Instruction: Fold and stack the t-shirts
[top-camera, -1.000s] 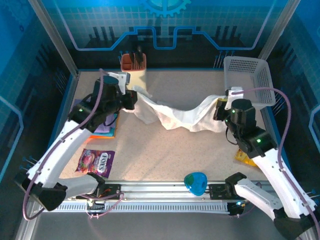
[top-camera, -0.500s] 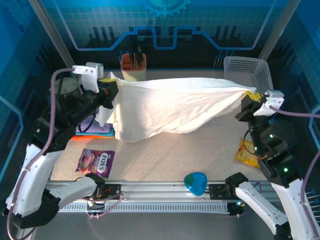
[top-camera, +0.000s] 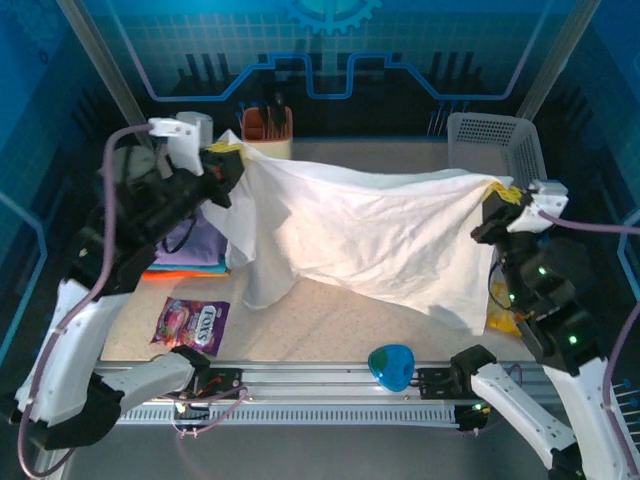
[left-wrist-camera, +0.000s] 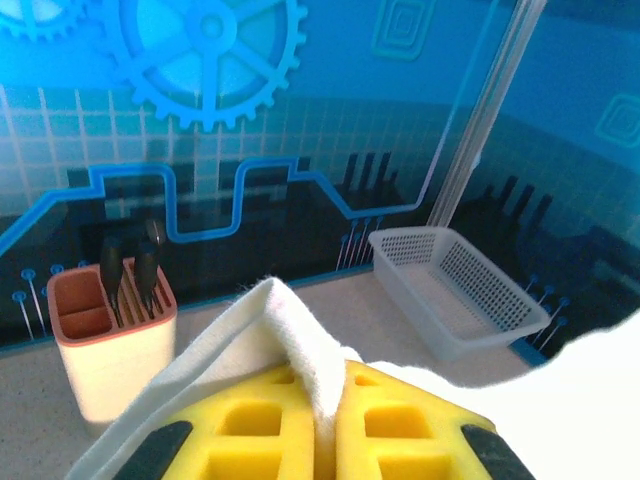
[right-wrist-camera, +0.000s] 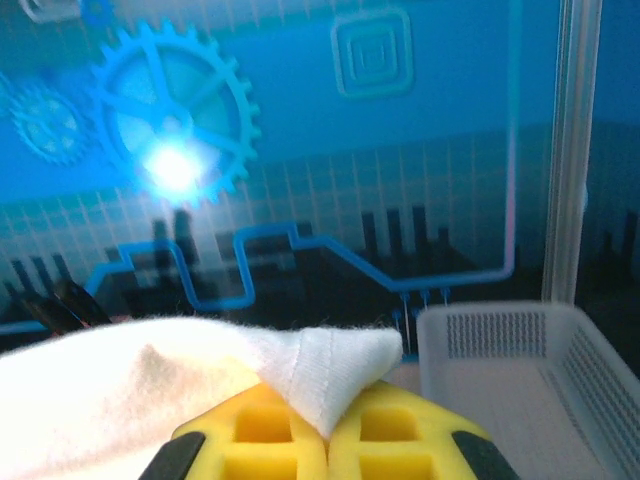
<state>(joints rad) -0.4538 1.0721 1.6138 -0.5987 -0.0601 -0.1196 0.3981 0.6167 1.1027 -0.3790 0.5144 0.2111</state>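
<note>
The white t-shirt (top-camera: 360, 235) hangs stretched in the air between both arms, its lower edge drooping toward the table. My left gripper (top-camera: 228, 158) is shut on its left corner, and that corner of the white t-shirt (left-wrist-camera: 300, 340) pokes up between the yellow fingers (left-wrist-camera: 245, 425). My right gripper (top-camera: 497, 197) is shut on the right corner, where a hemmed tip of the white t-shirt (right-wrist-camera: 330, 375) sticks out from the yellow fingers (right-wrist-camera: 400, 430). Folded lavender and orange-edged garments (top-camera: 195, 250) lie on the table under the left arm.
A white perforated basket (top-camera: 495, 145) stands at the back right. An orange holder with dark tools (top-camera: 267, 125) is at the back. A purple snack packet (top-camera: 190, 323) lies front left, a blue object (top-camera: 390, 367) at the front rail, a yellow packet (top-camera: 497, 318) by the right arm.
From sagging low between the grippers a second ago, the t-shirt was lifted and pulled taut between the arms. Since half a second ago it has unfurled and hangs lower, mostly on the right.
</note>
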